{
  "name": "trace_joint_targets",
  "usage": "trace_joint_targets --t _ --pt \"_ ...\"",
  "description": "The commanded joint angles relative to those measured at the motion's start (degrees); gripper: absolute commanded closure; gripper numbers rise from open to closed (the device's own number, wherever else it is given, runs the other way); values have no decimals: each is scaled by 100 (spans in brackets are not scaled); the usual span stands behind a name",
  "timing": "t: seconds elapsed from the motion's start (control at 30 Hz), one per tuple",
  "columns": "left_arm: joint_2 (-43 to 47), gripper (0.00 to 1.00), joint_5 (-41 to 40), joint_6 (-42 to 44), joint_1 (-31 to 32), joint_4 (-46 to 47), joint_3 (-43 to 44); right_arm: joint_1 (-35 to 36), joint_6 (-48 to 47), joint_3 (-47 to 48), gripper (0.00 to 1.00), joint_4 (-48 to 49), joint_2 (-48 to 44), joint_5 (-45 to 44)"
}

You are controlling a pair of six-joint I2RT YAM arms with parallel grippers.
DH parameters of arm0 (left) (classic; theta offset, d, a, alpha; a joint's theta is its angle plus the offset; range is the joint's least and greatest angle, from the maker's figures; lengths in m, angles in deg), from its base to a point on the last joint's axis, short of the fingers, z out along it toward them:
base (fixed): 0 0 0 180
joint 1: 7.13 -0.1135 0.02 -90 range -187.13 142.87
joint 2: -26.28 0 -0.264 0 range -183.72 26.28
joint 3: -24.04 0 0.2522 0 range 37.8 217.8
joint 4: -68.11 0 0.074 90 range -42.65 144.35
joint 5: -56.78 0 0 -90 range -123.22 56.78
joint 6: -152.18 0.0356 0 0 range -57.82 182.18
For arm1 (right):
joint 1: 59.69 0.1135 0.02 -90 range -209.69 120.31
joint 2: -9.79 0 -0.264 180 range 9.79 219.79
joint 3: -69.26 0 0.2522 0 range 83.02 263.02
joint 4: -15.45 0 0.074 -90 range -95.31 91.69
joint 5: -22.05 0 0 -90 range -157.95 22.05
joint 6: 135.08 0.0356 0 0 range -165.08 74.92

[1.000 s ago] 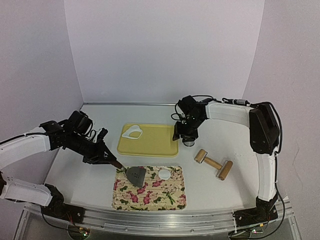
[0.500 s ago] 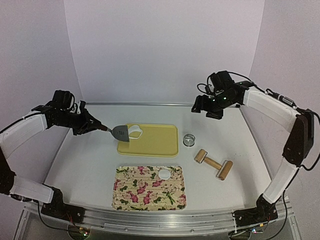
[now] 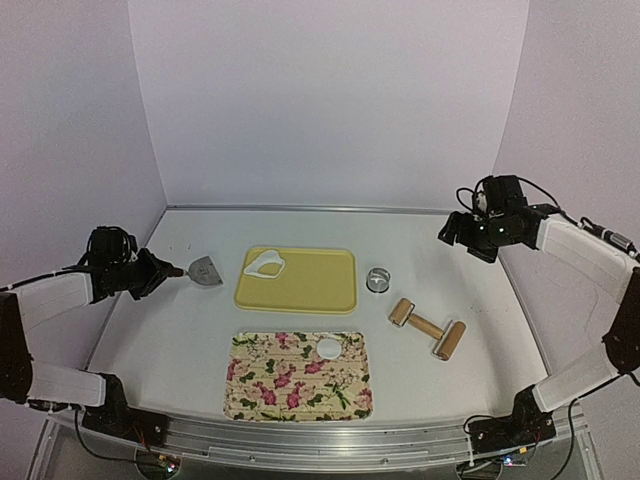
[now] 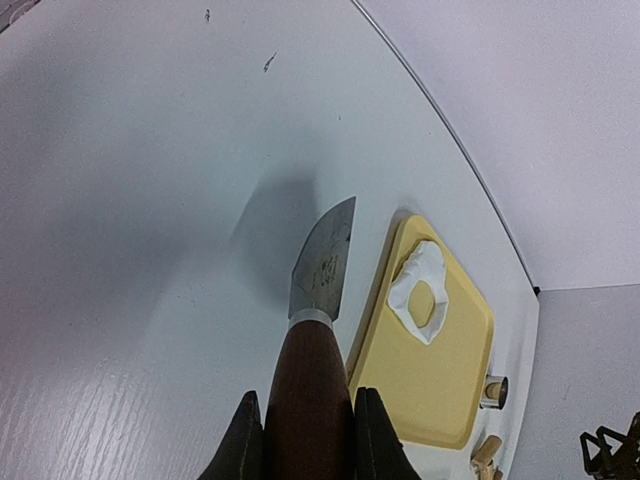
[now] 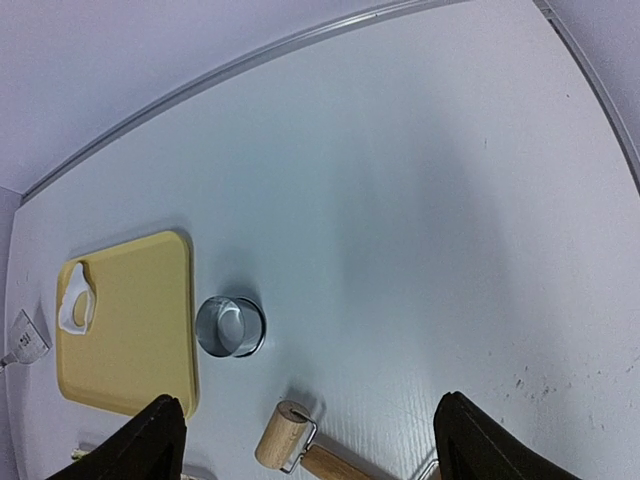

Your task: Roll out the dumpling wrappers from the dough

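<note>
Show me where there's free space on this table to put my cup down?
Bare table runs along the back wall beyond the yellow tray, and in the near-left corner beside the floral mat. It is crowded around the ring cutter and rolling pin, right of the tray.

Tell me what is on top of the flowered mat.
One small round white dough wrapper lies on the mat, near its far edge, right of centre. Nothing else shows on it. The cloth under the wrapper is covered.
</note>
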Motion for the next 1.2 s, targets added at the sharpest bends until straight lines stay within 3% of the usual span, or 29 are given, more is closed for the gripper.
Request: trace_joint_targets --t 0.0,0.2,0.47,0.63,0.7,0.87,0.97,1.17 --pt "-228 98 -60 -81 6 1031 -216 9 49 -275 13 653 -243 33" --pt "-528 85 252 -224 6 1157 -521 13 178 -609 14 870 -374 -6" --pt "-339 58 161 -504 8 686 -842 13 164 -597 15 916 -242 46" --pt "-544 53 266 -485 7 712 -915 13 180 -543 16 1015 -114 128" --pt "-575 46 255 -422 7 624 -847 13 163 -505 16 1022 -70 133" --pt "-387 15 -98 -170 7 39 -596 11 104 -481 15 1018 4 22" --pt "-74 1 -235 38 6 -380 -389 13 -34 -441 2 1011 44 -42" --pt "766 0 -909 546 6 -1543 297 13 -519 -472 2 972 -234 -221"
